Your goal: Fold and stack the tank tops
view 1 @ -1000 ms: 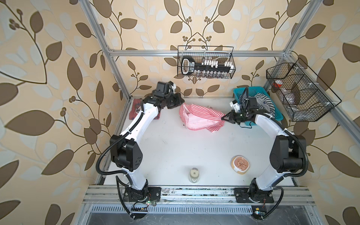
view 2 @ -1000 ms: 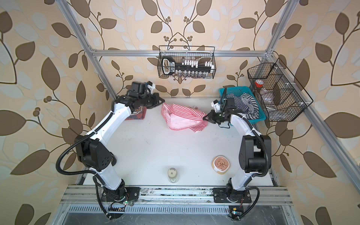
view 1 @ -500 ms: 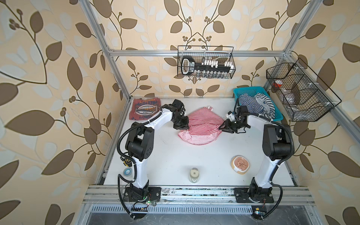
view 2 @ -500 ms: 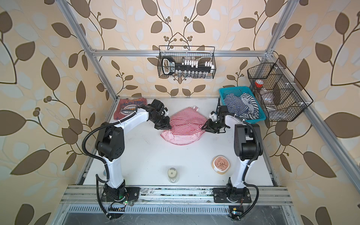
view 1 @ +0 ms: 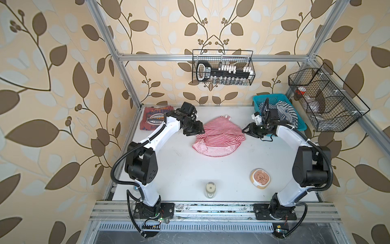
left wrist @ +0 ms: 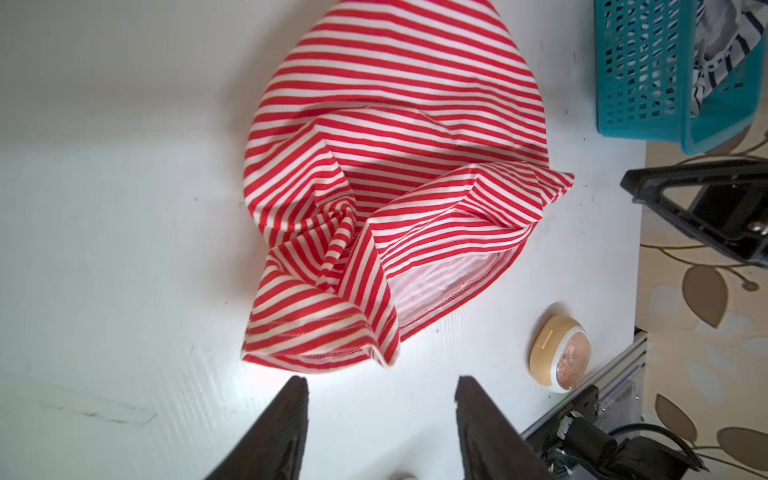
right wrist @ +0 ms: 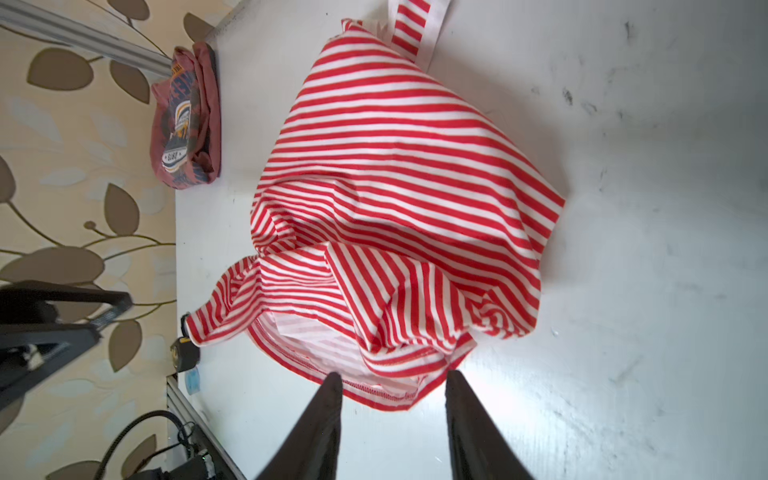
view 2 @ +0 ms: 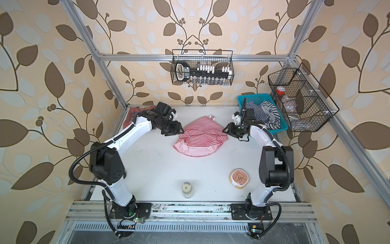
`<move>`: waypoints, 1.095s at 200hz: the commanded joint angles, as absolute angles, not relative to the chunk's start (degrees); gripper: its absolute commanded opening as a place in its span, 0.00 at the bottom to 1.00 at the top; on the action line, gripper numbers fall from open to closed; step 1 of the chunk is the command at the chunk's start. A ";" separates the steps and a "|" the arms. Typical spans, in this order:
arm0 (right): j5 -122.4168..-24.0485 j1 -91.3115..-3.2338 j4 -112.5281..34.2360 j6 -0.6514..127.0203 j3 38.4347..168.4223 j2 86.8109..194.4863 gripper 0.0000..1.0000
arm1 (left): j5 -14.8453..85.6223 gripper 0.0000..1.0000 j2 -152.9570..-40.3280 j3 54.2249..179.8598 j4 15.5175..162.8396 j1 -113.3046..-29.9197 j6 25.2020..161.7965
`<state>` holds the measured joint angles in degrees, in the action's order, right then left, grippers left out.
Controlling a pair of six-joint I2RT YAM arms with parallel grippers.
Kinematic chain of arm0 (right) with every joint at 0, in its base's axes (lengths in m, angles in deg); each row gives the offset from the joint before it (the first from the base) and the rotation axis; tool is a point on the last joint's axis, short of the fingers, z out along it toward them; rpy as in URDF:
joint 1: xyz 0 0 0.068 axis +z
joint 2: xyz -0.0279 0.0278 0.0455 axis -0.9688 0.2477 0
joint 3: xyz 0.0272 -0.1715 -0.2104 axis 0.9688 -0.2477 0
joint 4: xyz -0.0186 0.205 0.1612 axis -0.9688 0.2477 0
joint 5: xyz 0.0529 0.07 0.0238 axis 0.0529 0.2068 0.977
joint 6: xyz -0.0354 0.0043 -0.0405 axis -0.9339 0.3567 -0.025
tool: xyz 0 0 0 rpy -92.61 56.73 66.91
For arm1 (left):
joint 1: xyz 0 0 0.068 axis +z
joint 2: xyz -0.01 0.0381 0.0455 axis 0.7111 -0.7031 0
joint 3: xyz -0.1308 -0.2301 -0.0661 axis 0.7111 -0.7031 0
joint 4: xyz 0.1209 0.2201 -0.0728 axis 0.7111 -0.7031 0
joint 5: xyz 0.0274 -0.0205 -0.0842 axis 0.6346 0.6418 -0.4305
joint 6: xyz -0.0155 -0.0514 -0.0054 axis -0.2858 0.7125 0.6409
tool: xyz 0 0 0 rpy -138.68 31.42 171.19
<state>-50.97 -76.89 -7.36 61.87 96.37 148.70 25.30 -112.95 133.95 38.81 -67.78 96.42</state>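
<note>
Here's the striped top [view 1: 219,138], mid-table in both top views, a rumpled, puffed-up heap a little below the centre of the frame and nowhere near flat. The left claw [left wrist: 382,380] hovers at its left edge, fingers spread, with nothing between them but bare table [view 1: 179,169]. On the right edge, the right claw [right wrist: 394,374] is spread too. The stitched hem [right wrist: 286,351] lies loose across the gap at its tips, not pinched. So neither side grips cloth, and I'd call this the lay-out stage: the garment needs flattening before any fold counts. To do it well, I reckon each claw should take a clean bite at an outer corner of the hem, not a bunched wad. That twisted bunch [left wrist: 332,228] at the heap's lower left in the top views looks set to lock wrinkles in if it gets dragged. Pull apart evenly, low over the surface, and let the cloth settle with the strap towards the top of the frame. The red top [view 1: 155,118] sits in the upper left corner of the table, folded by the look of it and well apart from the striped one, so that's the likely stacking spot. The blue basket [view 1: 271,96] at upper right holds more cloth, so the right arm should stay off it.
</note>
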 commanded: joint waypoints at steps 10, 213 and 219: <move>-51.43 -76.36 -8.61 61.38 89.20 146.74 0.24 | 32.42 0.60 -109.94 127.26 36.15 -67.36 98.39; -48.41 -77.33 -25.05 72.75 83.26 153.97 0.32 | 29.23 0.63 -115.34 113.24 56.89 -61.38 117.34; -48.25 -77.28 -25.33 72.90 83.38 154.28 0.33 | 29.16 0.63 -115.47 113.16 57.10 -61.38 117.41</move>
<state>-48.19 -77.28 -24.17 72.42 83.39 153.77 30.13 -115.34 113.51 55.53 -62.10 116.36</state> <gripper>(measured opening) 0.324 0.624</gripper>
